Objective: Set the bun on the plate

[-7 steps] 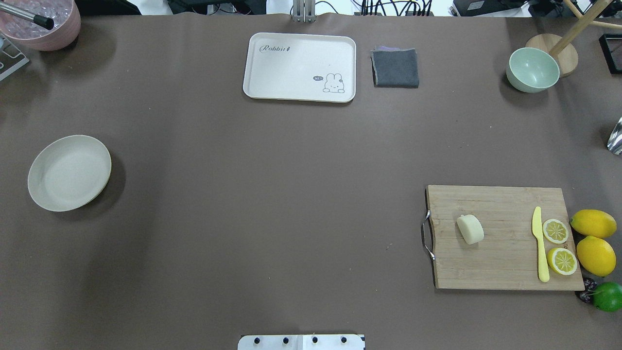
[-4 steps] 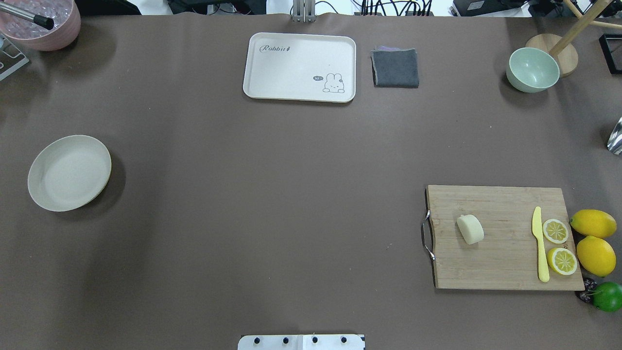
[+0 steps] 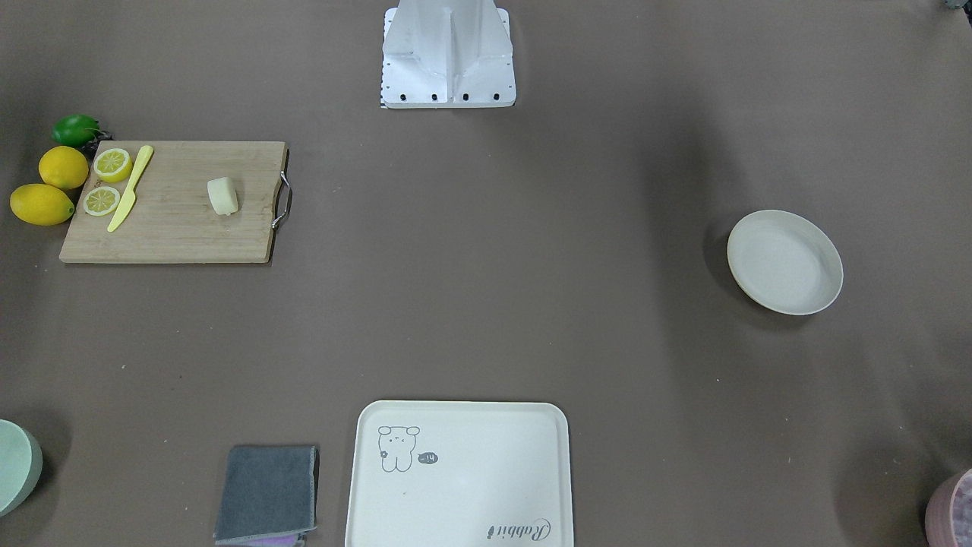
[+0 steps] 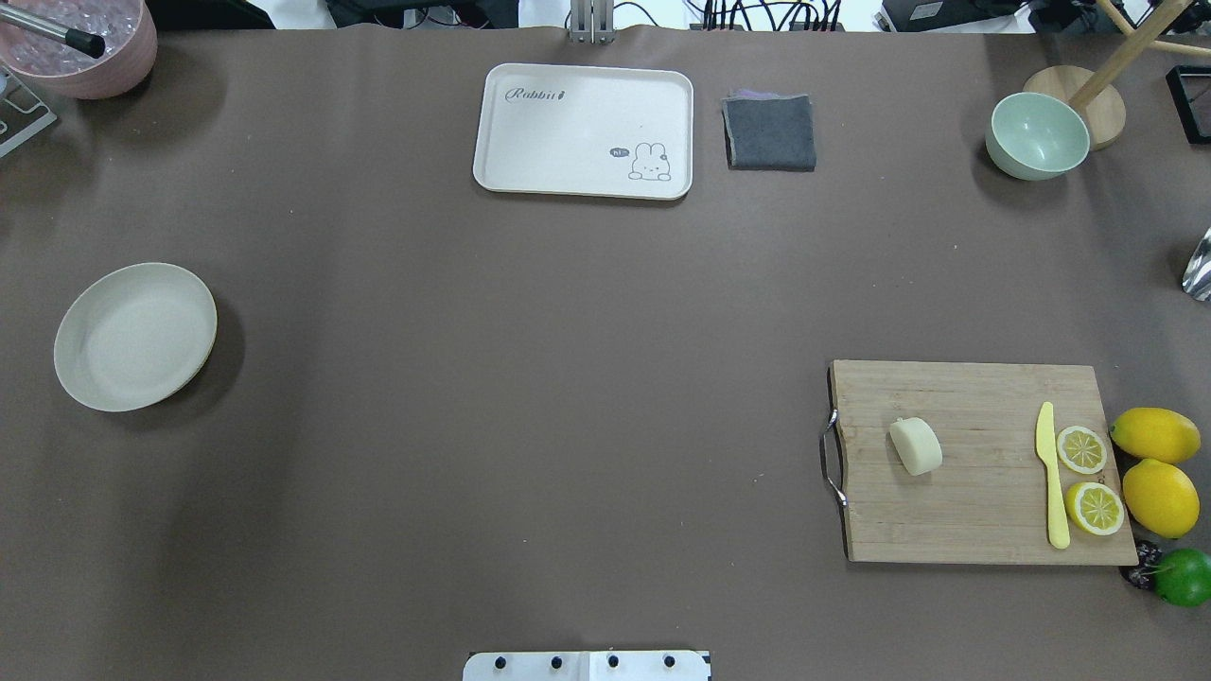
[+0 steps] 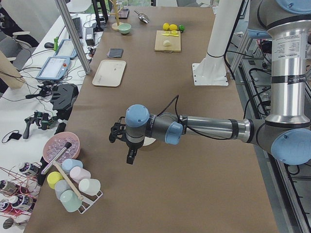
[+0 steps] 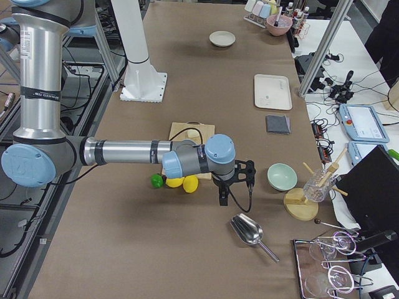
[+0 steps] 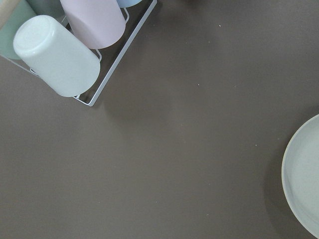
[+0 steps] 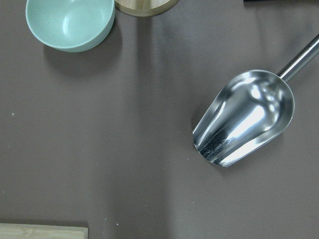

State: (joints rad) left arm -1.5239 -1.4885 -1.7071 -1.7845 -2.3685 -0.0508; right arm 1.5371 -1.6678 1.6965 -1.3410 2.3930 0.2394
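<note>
Near the handle end of the board (image 4: 984, 492) lies the bun (image 4: 915, 445), ungrasped. The plate (image 4: 134, 337) waits empty by the left edge of the desk (image 4: 530, 378). Both the left gripper (image 5: 130, 156) and the right gripper (image 6: 222, 196) are open.

Even, bright overhead light left soft shadows beside the plate (image 4: 135, 337), glare on the scoop (image 8: 244, 117), and sharp focus.

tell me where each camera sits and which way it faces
Front-facing: across the table, steeply down toward the robot base; no arms.
Overhead: behind the robot, forward and down; base edge only.
Exterior left: table end, along it; left gripper near.
Exterior right: opposite end; right gripper near.
Left wrist: straight down, plate rim, cups; no body.
Right wrist: straight down, scoop, green bowl; no body.
Shared: front-facing and overhead both show the bun on the cutting board.
</note>
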